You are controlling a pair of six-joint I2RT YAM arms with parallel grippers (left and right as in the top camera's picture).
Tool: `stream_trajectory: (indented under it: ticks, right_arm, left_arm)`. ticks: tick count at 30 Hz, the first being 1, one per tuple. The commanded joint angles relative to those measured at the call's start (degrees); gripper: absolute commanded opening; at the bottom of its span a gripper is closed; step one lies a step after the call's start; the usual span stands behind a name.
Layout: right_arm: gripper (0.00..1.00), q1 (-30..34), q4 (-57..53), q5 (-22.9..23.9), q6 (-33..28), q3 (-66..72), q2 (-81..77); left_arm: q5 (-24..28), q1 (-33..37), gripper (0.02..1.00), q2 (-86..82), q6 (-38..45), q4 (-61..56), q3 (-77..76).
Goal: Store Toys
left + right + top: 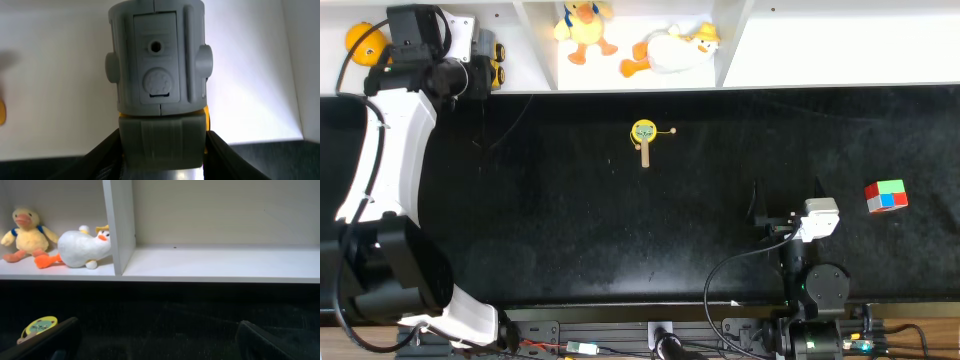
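Note:
A grey and yellow toy vehicle (157, 60) stands on end in the left compartment of the white shelf (542, 45). My left gripper (162, 152) is shut on its lower end; from above, the left gripper (470, 65) is at the shelf's left compartment with the toy (496, 62) at its tip. On the black table lie a yellow rattle (644, 136) near the middle and a coloured cube (886, 196) at the right. My right gripper (155, 347) stands open and empty low over the table, near the front right (762, 212).
An orange ball (360, 42) sits at the far left of the left compartment. A yellow plush duck (584, 25) and a white plush duck (672, 48) lie in the middle compartment. The right compartment (215, 262) has bare floor.

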State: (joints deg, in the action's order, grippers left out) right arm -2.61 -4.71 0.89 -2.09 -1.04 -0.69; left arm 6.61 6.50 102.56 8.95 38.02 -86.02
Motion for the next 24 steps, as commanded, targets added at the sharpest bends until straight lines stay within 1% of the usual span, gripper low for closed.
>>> stream_trajectory:
  ticks: [1, 14, 24]
  right_arm:
    - [0.993, 0.0, 0.3, 0.5, 0.4, 0.8, 0.4]
    - [0.993, 0.0, 0.3, 0.5, 0.4, 0.8, 0.4]
    - [0.996, 0.0, 0.3, 0.5, 0.4, 0.8, 0.4]
  left_arm:
    - [0.7, -1.0, 0.235, -0.2, -1.9, -4.2, 2.9]
    - [1.2, -1.2, 0.237, -2.1, -2.0, -6.3, 4.4]
    - [1.2, -2.7, 0.231, -2.1, -1.9, -7.1, 5.5]
